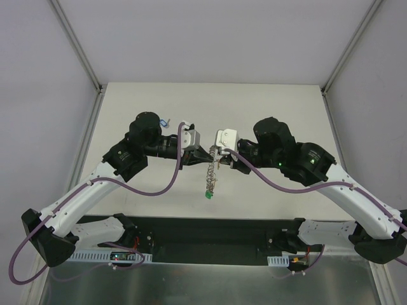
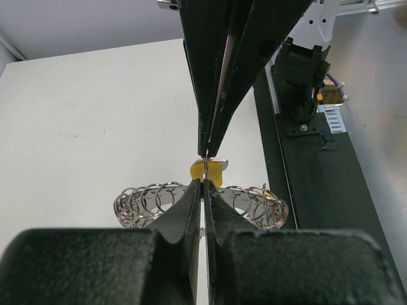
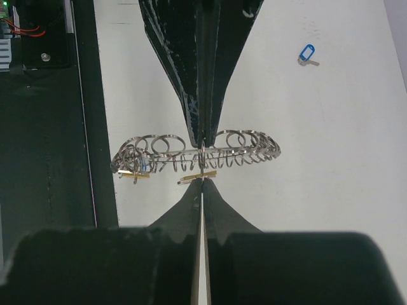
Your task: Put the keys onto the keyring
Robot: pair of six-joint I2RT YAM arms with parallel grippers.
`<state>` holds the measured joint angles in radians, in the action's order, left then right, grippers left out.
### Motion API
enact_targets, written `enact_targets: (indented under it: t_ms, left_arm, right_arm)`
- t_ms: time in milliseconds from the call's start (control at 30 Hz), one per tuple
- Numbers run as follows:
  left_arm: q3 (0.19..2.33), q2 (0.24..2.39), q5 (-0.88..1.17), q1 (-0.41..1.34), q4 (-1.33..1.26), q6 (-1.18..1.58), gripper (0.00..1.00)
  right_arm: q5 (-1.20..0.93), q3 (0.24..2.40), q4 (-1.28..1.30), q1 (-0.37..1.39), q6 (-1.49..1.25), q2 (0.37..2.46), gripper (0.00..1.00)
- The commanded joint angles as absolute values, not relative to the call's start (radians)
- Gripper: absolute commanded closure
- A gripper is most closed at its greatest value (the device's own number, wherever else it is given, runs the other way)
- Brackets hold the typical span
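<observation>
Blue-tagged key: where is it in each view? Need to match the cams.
Top external: blue-tagged key sits upper left of centre.
Left wrist: not in it.
Right wrist: upper right.
Shared landmark: keyring, centre in the top view, mid-frame in the left wrist and right wrist views.

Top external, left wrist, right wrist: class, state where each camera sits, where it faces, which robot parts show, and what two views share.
Top external: above and behind the bases, looking down at the table; both arms show.
Left wrist: looks along its shut left claw gripping the keyring; right claw opposite, on a yellow key.
Right wrist: looks the opposite way along the right claw; blue key beyond.
Shared: keyring, both claws.
</observation>
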<state>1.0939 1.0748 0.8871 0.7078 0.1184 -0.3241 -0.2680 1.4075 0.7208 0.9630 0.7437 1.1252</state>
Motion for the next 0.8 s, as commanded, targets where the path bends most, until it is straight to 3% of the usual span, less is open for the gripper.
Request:
enact_targets:
  t_ms: [0, 767]
  left_arm:
    - [1.146, 1.078, 0.95, 0.73, 0.063, -0.314, 1.0]
    - [1.092, 1.046, 0.815, 0.752, 0.066, -0.262, 1.0]
  right_arm:
    - [-0.302, 1.42, 0.658, 0.985, 0.75, 1.137, 0.99]
    - [-0.272, 1.417, 0.64, 0.997, 0.73, 1.111, 0.99]
